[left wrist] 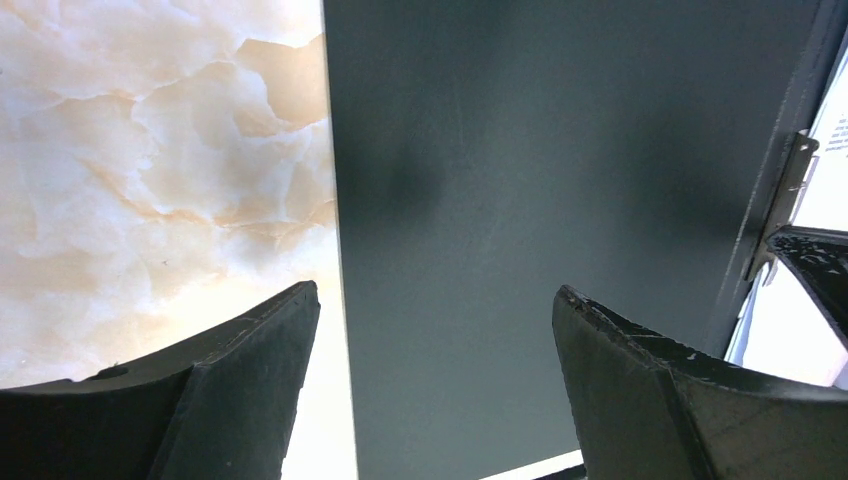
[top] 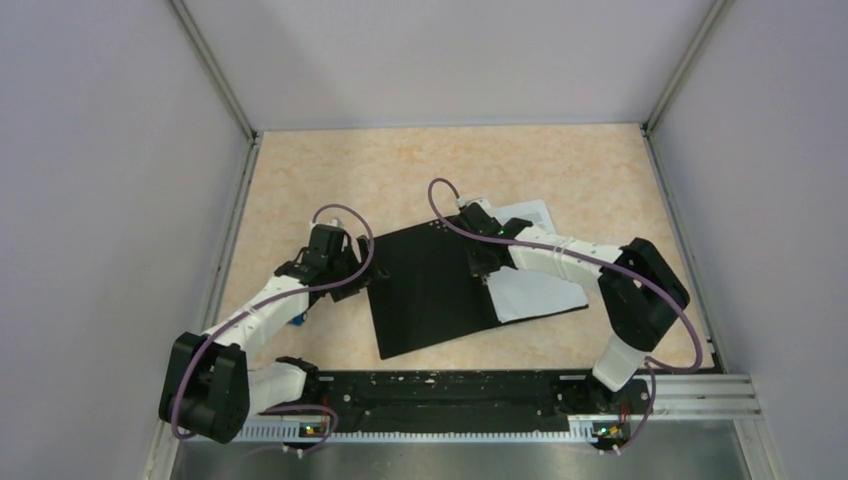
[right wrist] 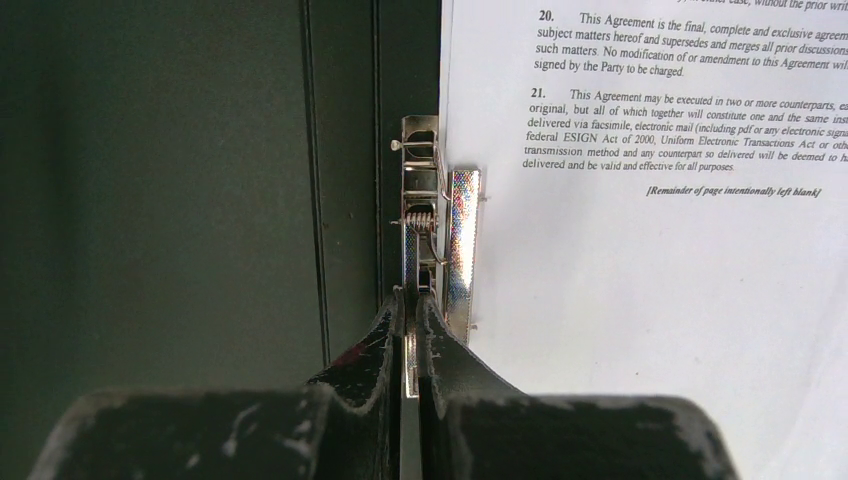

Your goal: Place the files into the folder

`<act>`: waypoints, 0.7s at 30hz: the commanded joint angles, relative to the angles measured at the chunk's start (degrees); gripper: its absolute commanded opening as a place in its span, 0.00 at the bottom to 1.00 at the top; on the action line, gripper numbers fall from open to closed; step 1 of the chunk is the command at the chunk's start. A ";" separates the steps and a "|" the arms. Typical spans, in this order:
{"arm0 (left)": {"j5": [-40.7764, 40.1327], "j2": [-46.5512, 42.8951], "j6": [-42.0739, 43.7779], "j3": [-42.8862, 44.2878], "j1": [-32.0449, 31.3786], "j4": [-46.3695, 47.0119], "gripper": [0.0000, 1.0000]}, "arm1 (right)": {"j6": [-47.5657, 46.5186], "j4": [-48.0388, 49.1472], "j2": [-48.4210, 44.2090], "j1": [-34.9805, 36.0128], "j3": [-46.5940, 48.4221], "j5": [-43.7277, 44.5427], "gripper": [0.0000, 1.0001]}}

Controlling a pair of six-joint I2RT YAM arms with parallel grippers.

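The folder (top: 425, 290) lies open on the marble tabletop (top: 400, 170), black inside up. Its spine runs from the far side toward my bases, the near end leaning a little right. The files (top: 535, 290) lie on the flap right of the metal spine clip (right wrist: 440, 230), their long side along the spine, and the flap left of the clip is bare. My right pincer (right wrist: 412, 300) is closed tight on the clip's upright metal tab. Only its wrist camera shows this, along with the printed lines numbered 20 and 21 running away from the clip. From above, the sheets are plain white. My left pincer (left wrist: 435, 290) is spread wide, gripping nothing, over the flap's outer edge, well left of the clip. Its camera catches the clip at the right margin.
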 commanded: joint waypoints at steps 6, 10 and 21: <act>3.94 -0.48 0.56 -0.80 0.73 4.46 0.92 | -1.38 0.17 -7.89 -4.29 1.65 -3.36 0.00; 7.19 0.04 0.37 -1.36 0.99 7.26 0.95 | -1.76 0.13 -9.19 -5.63 1.49 -4.86 0.00; 14.19 4.93 -4.82 -2.63 2.00 14.44 0.96 | -1.97 0.12 -10.65 -7.38 1.47 -5.77 0.00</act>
